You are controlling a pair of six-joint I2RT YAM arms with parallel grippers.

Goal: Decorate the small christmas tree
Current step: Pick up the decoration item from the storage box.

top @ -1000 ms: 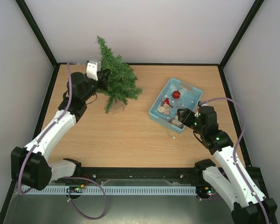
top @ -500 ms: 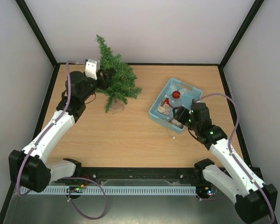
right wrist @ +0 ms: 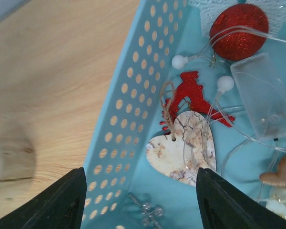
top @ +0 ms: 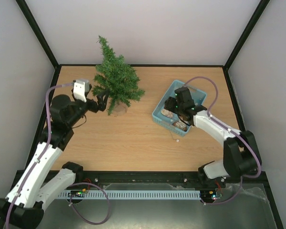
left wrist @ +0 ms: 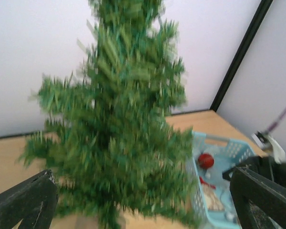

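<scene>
Small christmas tree (top: 115, 83) upright on tabletop (top: 133, 138), no ornaments showing. Left hand (left wrist: 143, 191) just left of tree, spread wide, holding nothing. Right of tree: blue basket (right wrist: 128, 109); right hand (right wrist: 140, 191) apart above heart ornament (right wrist: 183, 148), probably lining up a pick.

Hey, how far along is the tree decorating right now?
Done: nothing; the small christmas tree shows no ornaments. In hand: the right gripper hovers open over the heart ornament in the blue basket; the left gripper is open and empty by the tree. Left: hanging every ornament.

No writing, label or number is legible anywhere.
</scene>
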